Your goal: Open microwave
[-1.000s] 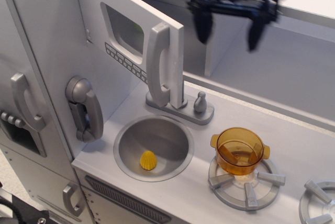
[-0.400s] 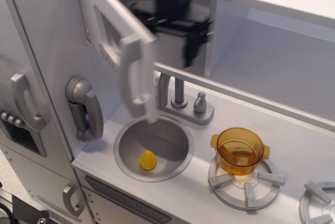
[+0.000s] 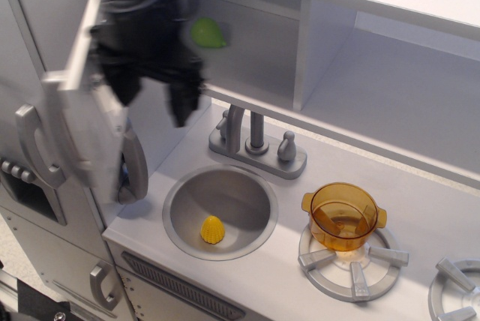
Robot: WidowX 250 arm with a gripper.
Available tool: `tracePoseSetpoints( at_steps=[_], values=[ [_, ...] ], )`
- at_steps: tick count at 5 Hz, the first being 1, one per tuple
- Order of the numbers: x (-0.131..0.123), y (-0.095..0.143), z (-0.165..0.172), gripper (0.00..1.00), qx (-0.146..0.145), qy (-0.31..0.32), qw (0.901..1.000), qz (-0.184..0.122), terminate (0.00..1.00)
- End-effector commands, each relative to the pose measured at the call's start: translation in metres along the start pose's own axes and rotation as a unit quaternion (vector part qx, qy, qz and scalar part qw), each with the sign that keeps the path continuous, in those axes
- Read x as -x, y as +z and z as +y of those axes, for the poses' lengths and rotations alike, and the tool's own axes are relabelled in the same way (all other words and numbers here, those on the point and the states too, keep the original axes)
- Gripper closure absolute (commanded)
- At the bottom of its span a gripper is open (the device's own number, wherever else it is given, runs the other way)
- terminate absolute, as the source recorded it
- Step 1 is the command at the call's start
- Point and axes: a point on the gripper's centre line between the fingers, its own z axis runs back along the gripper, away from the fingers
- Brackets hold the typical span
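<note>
The microwave door [image 3: 88, 122] stands swung wide open to the left and shows almost edge-on, blurred by motion, with its silver handle [image 3: 58, 88] facing left. The microwave compartment [image 3: 251, 55] is open, and a small green object [image 3: 208, 32] lies inside at the back. My black gripper [image 3: 154, 97] is blurred, just right of the door's inner face and in front of the compartment's left end. Its fingers [image 3: 182, 107] are spread apart and hold nothing.
Below is a round sink [image 3: 241, 192] with a yellow toy [image 3: 213, 229] in it, and a faucet [image 3: 255, 135] behind. An orange pot [image 3: 343, 216] sits on a burner. The fridge door handle [image 3: 34, 145] is at left. A grey phone [image 3: 136, 171] is partly hidden by the door.
The microwave door has swung from partly open to wide open at the left. My gripper moved from the upper right down and left, following the door. The green object inside has come into view.
</note>
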Motion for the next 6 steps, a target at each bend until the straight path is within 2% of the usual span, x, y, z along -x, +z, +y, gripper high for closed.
tracePoseSetpoints(
  at_steps=[1, 2, 3, 4, 5, 6],
  values=[
    [0.022, 0.021, 0.036, 0.0, -0.007, -0.012, 0.9997, -0.021, 0.0],
    [0.023, 0.033, 0.022, 0.0, 0.007, -0.003, 0.9998, -0.019, 0.0],
    [-0.016, 0.069, 0.031, 0.0, 0.027, 0.012, 0.9993, -0.021, 0.0],
    [-0.032, 0.088, 0.032, 0.0, 0.02, 0.017, 0.9994, -0.022, 0.0],
    [-0.032, 0.088, 0.032, 0.0, 0.02, 0.017, 0.9994, -0.022, 0.0],
    [-0.032, 0.088, 0.032, 0.0, 0.02, 0.017, 0.9994, -0.022, 1.0]
  ],
)
